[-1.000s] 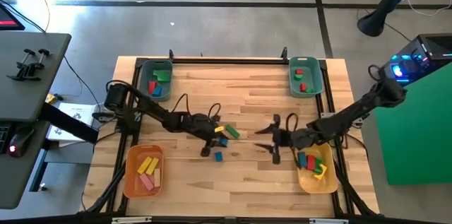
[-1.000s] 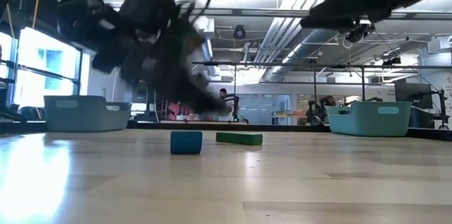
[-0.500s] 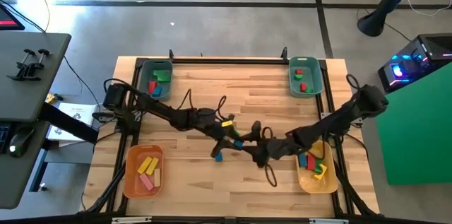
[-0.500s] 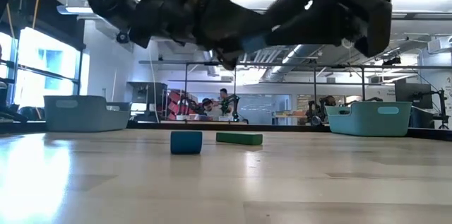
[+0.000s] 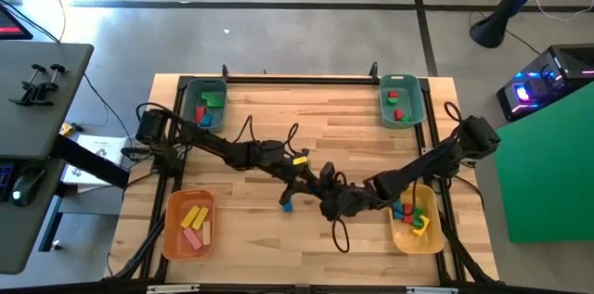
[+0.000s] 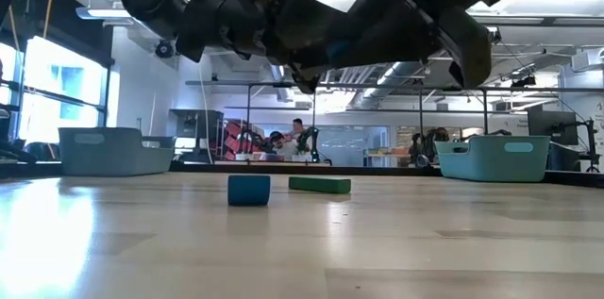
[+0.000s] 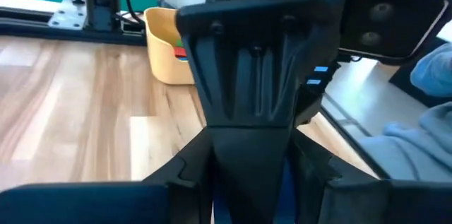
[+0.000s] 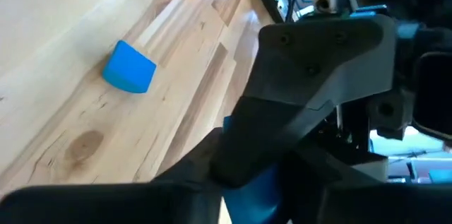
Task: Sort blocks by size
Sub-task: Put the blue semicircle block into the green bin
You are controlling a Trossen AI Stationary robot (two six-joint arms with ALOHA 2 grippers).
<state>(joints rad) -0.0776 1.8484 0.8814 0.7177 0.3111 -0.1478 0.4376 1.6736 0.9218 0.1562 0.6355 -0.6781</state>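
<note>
high view: most blocks [image 5: 194, 220] already lie in the bins [image 5: 188, 108]. the left claw [image 5: 311, 185] and right claw [image 5: 327, 194] meet above the bench [image 5: 278, 127], near the yellow bin [image 5: 415, 249]. a blue cube [image 5: 287, 205] lies just beyond them from that bin.
low view: a green bar [image 6: 319, 185] lies beside the cube.
right wrist view: the left claw seems clamped on a held blue block [image 8: 256, 185]; the right claw's state i cannot tell. i judge three remain.
</note>
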